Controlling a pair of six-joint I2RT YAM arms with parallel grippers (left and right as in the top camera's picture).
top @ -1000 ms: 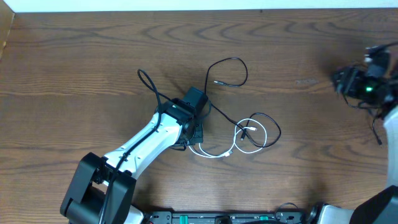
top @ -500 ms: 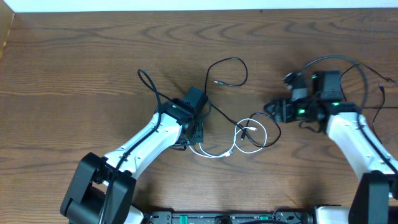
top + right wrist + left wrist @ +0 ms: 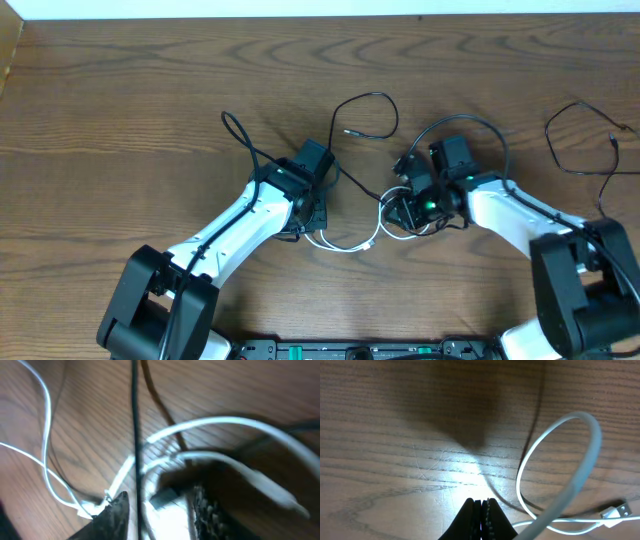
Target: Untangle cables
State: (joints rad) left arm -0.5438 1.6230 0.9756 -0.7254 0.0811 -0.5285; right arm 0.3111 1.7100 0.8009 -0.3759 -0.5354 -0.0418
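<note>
White cable (image 3: 225, 421), black cable (image 3: 375, 97) tangled. Right gripper (image 3: 160, 510) spread astride both, grasp pending; left gripper (image 3: 481, 510) closed, hold unclear. Next: clamp, separate.

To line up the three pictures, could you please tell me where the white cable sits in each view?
Overhead: the white cable lies just below the picture's centre.
Left wrist: the white cable forms a big loop on the right side.
Right wrist: the white cable arcs across the middle.
Shared landmark: the thin black cable, which runs by or across it in the overhead and right wrist views.
</note>
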